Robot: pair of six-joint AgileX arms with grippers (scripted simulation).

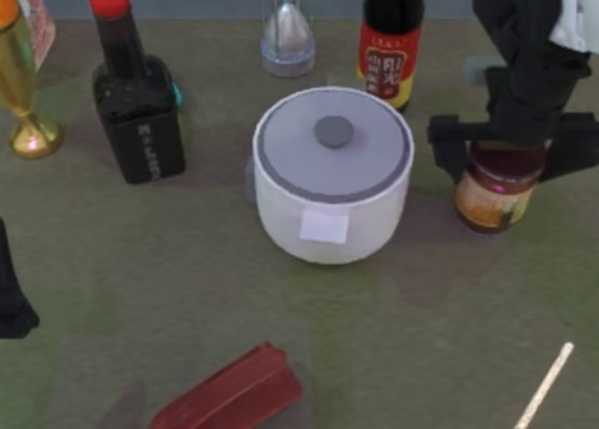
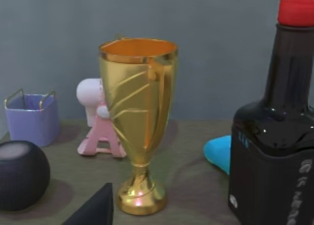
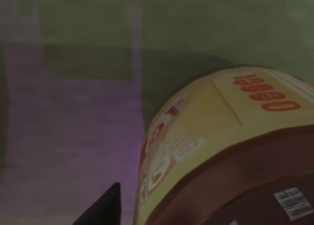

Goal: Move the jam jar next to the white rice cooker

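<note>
Our right claw (image 1: pixel 513 140) grips the jam jar (image 1: pixel 494 187) at mid-right of the frame, just beside the white rice cooker (image 1: pixel 329 171); next, we judge, release it on the surface.

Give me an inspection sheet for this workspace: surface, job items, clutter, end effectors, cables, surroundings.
Surface: olive-green table, no spills seen.
Job's things: jam jar upright, right of the white cooker, a gap between them.
Clutter: gold cup, soy bottle, hourglass, labelled bottle, red block, pale stick; left wrist view adds a lilac basket, pink figure, dark ball.
End effectors: right end effector on top of the jar, grip unclear; left arm parked at the left edge.
Cables: nothing seen.
Surroundings: plain grey wall.
</note>
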